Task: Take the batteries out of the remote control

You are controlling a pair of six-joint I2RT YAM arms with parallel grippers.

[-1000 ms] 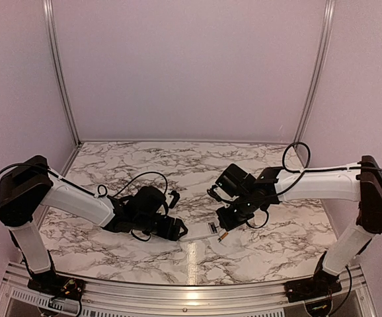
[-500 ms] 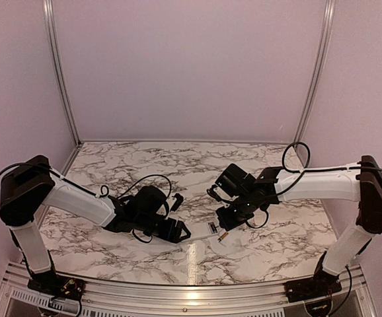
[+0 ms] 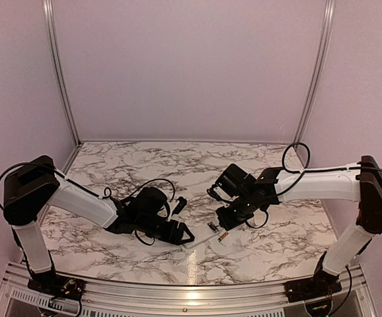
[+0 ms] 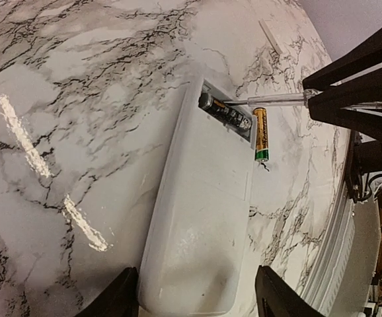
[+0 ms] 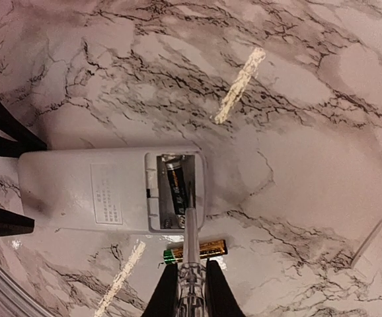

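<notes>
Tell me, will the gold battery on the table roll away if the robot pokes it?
The gold battery is a smooth round tube lying on its side on the shiny table, so a sideways poke would likely roll it. Toward the remote it should stop quickly, since that lies right beside it. It looks hard, so it shouldn't bend.

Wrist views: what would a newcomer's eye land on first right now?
The remote lies back-up with its battery bay uncovered. One dark battery sits inside, and a gold battery lies on the table just beside it. The right gripper is shut on a rod whose tip pokes into the bay, and the left gripper straddles the remote's other end.
</notes>
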